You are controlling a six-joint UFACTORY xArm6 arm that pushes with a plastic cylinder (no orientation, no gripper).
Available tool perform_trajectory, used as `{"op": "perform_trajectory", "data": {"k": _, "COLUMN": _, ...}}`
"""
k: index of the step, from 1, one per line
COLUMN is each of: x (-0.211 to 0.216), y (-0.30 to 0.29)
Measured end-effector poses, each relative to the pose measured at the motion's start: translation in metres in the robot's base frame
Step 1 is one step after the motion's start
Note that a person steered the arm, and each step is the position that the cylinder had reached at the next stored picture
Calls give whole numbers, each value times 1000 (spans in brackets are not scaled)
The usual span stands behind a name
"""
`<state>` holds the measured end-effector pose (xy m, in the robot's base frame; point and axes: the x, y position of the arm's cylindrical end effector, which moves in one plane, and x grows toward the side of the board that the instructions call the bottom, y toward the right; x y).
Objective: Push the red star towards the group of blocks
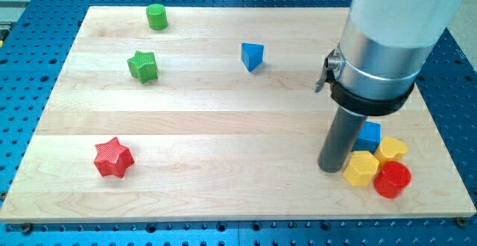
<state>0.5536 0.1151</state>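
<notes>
My tip [330, 168] rests on the pale wooden worktop [223, 127], no claw fitted, touching the yellow hexagonal block [361, 168] in the right-hand cluster, well apart from the red plastic star [113, 158] bottom-left.

My tip [330, 168] rests on the board [223, 127], touching the left edge of the cluster: hexagon [361, 168], cube [368, 134], heart [391, 148], cylinder [392, 180]. Far left of my tip lies the star [113, 157].
</notes>
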Motion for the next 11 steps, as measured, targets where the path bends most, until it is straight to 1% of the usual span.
{"op": "perform_trajectory", "data": {"k": 1, "x": 45, "y": -137}}
{"op": "perform_trajectory", "data": {"k": 2, "x": 56, "y": -231}}
{"op": "perform_trajectory", "data": {"k": 3, "x": 16, "y": -335}}
{"op": "perform_trajectory", "data": {"k": 4, "x": -21, "y": -334}}
{"op": "perform_trajectory", "data": {"k": 5, "x": -34, "y": -222}}
{"op": "perform_trajectory", "data": {"k": 6, "x": -58, "y": -232}}
{"op": "perform_trajectory", "data": {"k": 7, "x": -16, "y": -284}}
{"op": "perform_trajectory", "data": {"k": 8, "x": 21, "y": -238}}
{"op": "perform_trajectory", "data": {"k": 9, "x": 5, "y": -136}}
{"op": "perform_trajectory", "data": {"k": 10, "x": -7, "y": -58}}
{"op": "perform_trajectory", "data": {"k": 11, "x": -20, "y": -19}}
